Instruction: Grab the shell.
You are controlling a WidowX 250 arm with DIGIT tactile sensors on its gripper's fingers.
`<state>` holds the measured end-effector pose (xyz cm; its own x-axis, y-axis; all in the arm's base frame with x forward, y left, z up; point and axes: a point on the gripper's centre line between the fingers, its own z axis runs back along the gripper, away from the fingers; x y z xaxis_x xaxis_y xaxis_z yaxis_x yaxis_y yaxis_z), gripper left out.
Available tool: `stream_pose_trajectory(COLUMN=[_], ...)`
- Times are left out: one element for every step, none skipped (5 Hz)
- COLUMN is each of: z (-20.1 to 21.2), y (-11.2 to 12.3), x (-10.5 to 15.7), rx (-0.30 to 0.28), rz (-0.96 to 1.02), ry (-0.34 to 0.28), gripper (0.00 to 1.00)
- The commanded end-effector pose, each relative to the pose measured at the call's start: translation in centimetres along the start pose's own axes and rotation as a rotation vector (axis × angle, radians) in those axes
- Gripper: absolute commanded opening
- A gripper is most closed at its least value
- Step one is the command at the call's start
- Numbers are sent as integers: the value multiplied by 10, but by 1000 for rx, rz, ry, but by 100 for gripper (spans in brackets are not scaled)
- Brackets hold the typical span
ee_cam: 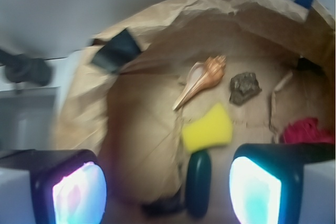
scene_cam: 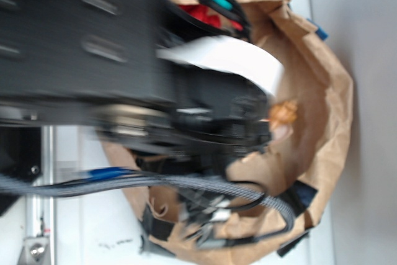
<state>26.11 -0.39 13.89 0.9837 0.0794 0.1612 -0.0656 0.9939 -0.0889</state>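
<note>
The shell (ee_cam: pixel 202 80) lay on the brown paper (ee_cam: pixel 142 124) just above centre of the wrist frame, its long axis running diagonally, spiral top at upper right, pointed tail at lower left. The gripper (ee_cam: pixel 168 187) sat at the bottom edge, its pads (ee_cam: pixel 79 192) spread wide apart and empty. The shell was well above the gap, beyond the yellow sponge (ee_cam: pixel 207 128).
</note>
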Motion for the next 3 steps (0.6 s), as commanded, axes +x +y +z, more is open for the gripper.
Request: stream_pose_trajectory(z=[-48, -67, -69], y=[12, 17, 5], x=[35, 42, 43], rx=[29, 28, -58], rz=[28, 60, 93], ry=[-96, -69, -84], gripper=[100, 100, 100])
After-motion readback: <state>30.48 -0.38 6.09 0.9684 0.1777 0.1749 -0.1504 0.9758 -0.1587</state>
